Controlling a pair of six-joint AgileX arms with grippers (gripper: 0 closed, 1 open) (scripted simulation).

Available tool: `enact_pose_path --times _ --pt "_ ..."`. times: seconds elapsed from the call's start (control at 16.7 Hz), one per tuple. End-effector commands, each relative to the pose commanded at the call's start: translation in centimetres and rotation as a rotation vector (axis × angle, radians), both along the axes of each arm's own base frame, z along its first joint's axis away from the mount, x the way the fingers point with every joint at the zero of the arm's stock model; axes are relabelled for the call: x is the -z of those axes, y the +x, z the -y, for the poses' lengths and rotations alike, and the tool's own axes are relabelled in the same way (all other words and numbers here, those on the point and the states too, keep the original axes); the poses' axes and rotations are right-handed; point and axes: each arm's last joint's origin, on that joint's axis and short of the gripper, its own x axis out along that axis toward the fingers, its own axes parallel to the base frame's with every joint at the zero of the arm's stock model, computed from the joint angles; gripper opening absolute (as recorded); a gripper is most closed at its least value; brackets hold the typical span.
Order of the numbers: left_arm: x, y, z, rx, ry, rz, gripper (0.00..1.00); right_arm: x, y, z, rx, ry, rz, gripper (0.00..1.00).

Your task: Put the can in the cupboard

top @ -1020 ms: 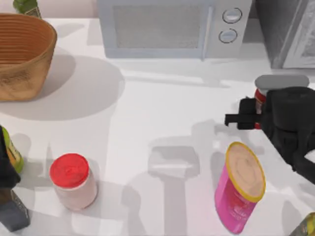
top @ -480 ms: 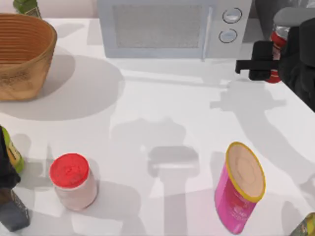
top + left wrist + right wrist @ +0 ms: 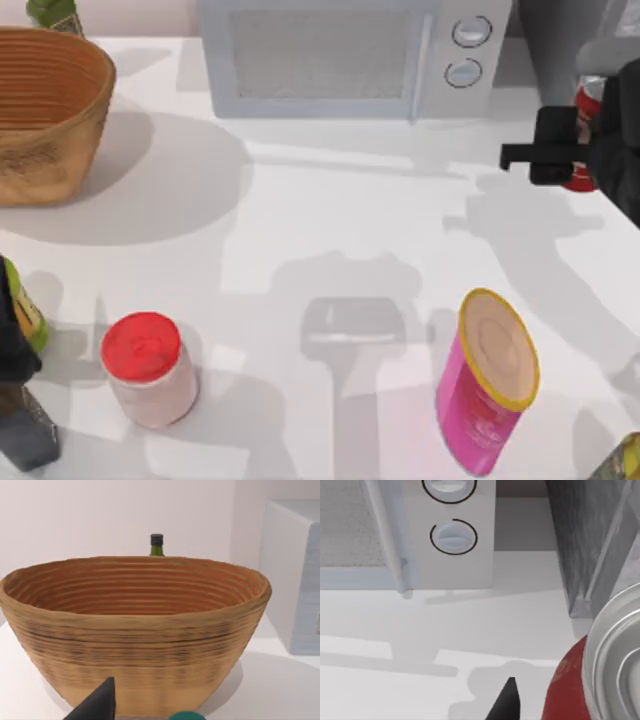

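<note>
From above, at the right edge of the table, the right tool is clenched around the can, which hangs above the table surface just in front of the cupboard at the far right corner. The microwave stands at the back, left of the cupboard. A woven basket sits at the far left, with a green bottle behind it. Nearer the front stand a red-lidded jar on the left and a tilted pink canister on the right. The left arm is parked at the left edge of the table, near the front. Seen from the left wrist, the basket is close in front, the neck of the green bottle rises behind its rim, and I cannot tell whether the left tool is released or clenched. Seen from the right wrist, the can with its silver top is very near the camera, the speckled side of the cupboard is just beyond it, and the two knobs of the microwave are beside that.
</note>
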Motion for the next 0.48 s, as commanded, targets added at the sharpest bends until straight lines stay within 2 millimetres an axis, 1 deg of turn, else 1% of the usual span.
enact_pose_path --times 0.12,0.24,0.36,0.48 --pt "0.0 0.0 0.0 0.000 0.000 0.000 1.00 -0.3 -0.4 0.7 0.008 0.005 0.011 0.00" --pt "0.0 0.0 0.0 0.000 0.000 0.000 1.00 -0.9 -1.5 2.0 0.020 0.015 0.039 0.00" --pt "0.0 0.0 0.0 0.000 0.000 0.000 1.00 -1.9 -3.3 3.8 0.032 0.028 0.089 0.00" --pt "0.0 0.0 0.0 0.000 0.000 0.000 1.00 -2.7 -5.8 5.8 0.040 0.041 0.159 0.00"
